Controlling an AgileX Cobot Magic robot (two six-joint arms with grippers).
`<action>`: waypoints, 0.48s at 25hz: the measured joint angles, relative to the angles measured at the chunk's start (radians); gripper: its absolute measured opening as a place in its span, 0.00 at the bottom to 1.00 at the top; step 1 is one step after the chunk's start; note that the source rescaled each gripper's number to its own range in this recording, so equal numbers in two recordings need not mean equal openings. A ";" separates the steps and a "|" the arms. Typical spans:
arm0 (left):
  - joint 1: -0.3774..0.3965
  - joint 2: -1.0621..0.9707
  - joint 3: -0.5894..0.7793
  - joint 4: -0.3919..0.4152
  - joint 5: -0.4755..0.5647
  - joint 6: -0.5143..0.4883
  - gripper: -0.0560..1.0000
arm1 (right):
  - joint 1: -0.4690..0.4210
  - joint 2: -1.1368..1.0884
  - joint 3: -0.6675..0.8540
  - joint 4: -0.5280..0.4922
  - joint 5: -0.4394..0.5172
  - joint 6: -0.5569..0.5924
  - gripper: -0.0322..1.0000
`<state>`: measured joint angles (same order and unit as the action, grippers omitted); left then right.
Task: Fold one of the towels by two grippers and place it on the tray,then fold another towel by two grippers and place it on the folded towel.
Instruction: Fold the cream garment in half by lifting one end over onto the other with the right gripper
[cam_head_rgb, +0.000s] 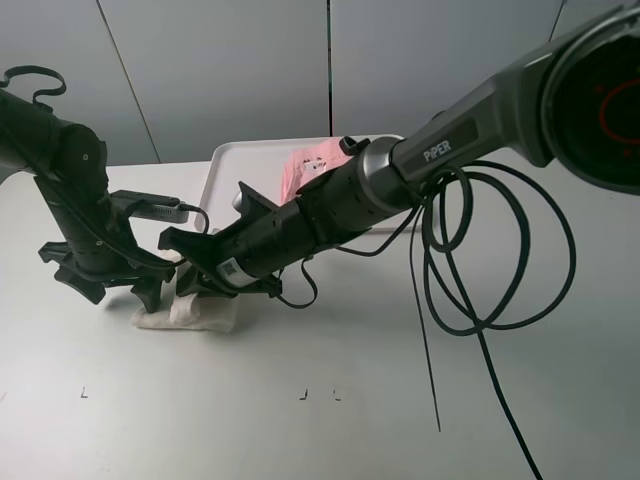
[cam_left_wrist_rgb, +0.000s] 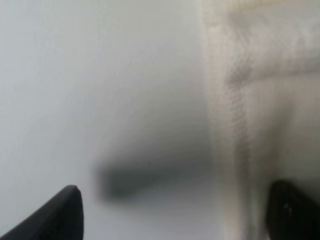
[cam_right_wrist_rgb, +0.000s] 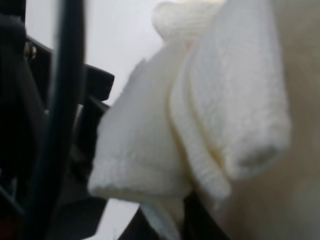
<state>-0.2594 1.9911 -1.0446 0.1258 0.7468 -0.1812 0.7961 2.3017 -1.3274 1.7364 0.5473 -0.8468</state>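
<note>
The white towel lies bunched near the table's left edge, with both arms crowded over it, I'd guess to work the fold. The left gripper stands wide, straddling the towel's edge, ready to pinch. The right gripper is down in the cloth, and it is shut. The pink towel sits on the tray by the far edge.

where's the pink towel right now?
Exterior high view: the pink towel lies on the white tray at the back centre, partly hidden behind the right arm.
</note>
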 joint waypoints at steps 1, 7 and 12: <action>0.000 0.000 0.000 -0.004 0.000 0.000 0.96 | 0.000 0.005 -0.002 0.003 -0.012 0.009 0.04; 0.000 0.000 0.000 -0.022 0.016 0.020 0.96 | 0.000 0.007 -0.002 0.003 -0.050 0.023 0.04; 0.000 0.005 -0.026 -0.032 0.071 0.035 0.96 | 0.000 0.007 -0.002 0.003 -0.056 0.028 0.04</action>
<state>-0.2594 1.9956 -1.0703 0.0939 0.8174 -0.1465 0.7961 2.3087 -1.3298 1.7392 0.4910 -0.8192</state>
